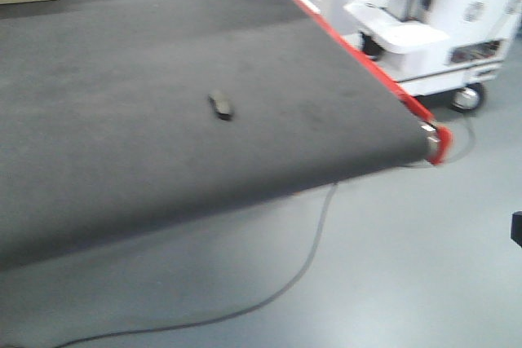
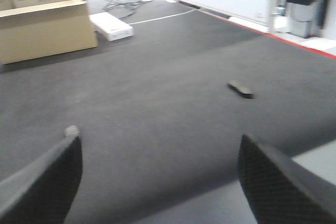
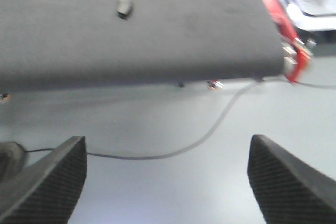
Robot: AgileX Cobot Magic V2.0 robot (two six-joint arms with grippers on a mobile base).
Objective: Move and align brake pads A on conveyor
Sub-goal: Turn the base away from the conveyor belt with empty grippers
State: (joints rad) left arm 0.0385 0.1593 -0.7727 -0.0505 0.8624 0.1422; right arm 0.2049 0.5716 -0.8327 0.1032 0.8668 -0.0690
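Two dark grey brake pads lie flat on the conveyor [image 1: 122,120], a wide dark matte belt with a red stripe along its right edge. One brake pad [image 2: 240,89] shows right of centre in the left wrist view and, as the brake pad [image 3: 124,5], at the top of the right wrist view. My left gripper [image 2: 160,153] hangs open over the belt's near edge, nothing between its fingers. My right gripper [image 3: 167,153] is open above the grey floor, short of the conveyor [image 3: 157,35]. All frames are blurred.
A thin cable [image 1: 302,270] runs across the floor below the belt's end. A white wheeled machine [image 1: 432,30] stands right of the conveyor. Cardboard boxes [image 2: 44,27] and a flat white box [image 2: 111,25] sit beyond the belt's far left side.
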